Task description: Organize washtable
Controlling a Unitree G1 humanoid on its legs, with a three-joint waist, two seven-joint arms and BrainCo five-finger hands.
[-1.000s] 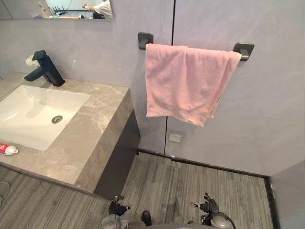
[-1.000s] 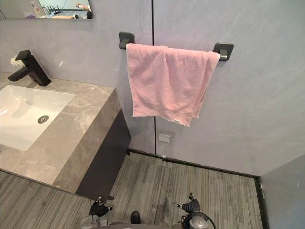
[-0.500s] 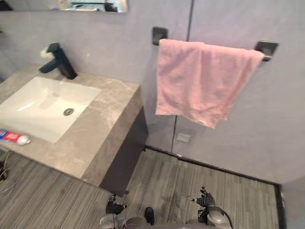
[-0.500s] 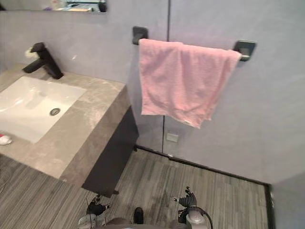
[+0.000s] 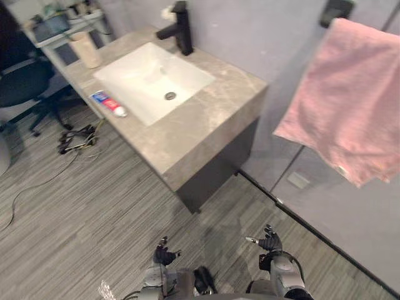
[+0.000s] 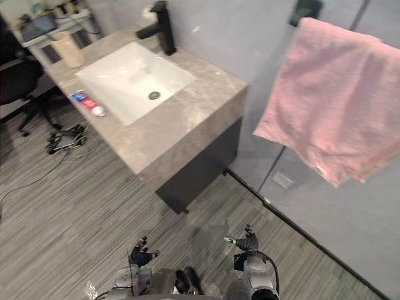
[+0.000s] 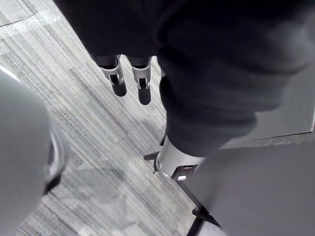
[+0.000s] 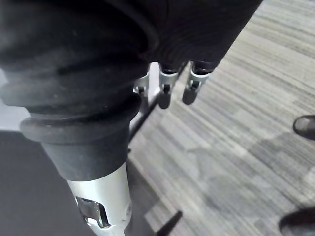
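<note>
The washtable point(image 5: 212, 119) is a grey marble counter with a white sink point(image 5: 150, 78) and a black faucet point(image 5: 180, 28) at the back. A red, white and blue toothpaste tube point(image 5: 109, 104) lies on the counter's front edge beside the sink. At the far end stands a beige cup point(image 5: 85, 50). Both hands hang low over the striped floor, far from the counter. My left hand point(image 5: 164, 255) and right hand point(image 5: 270, 240) are open and hold nothing. The wrist views show straight fingers point(image 7: 118, 81) and fingers point(image 8: 167, 88) above the floor.
A pink towel point(image 5: 340, 100) hangs on a wall rail at the right, above a small wall socket point(image 5: 299, 180). A black office chair point(image 5: 25, 81) and loose cables point(image 5: 78, 136) lie on the floor left of the counter. A cluttered shelf point(image 5: 59, 25) stands behind the cup.
The whole picture has swung, so the camera moved: the washtable now sits mid-frame, and the cup, chair and cables have come into view. Both hands stay low and open.
</note>
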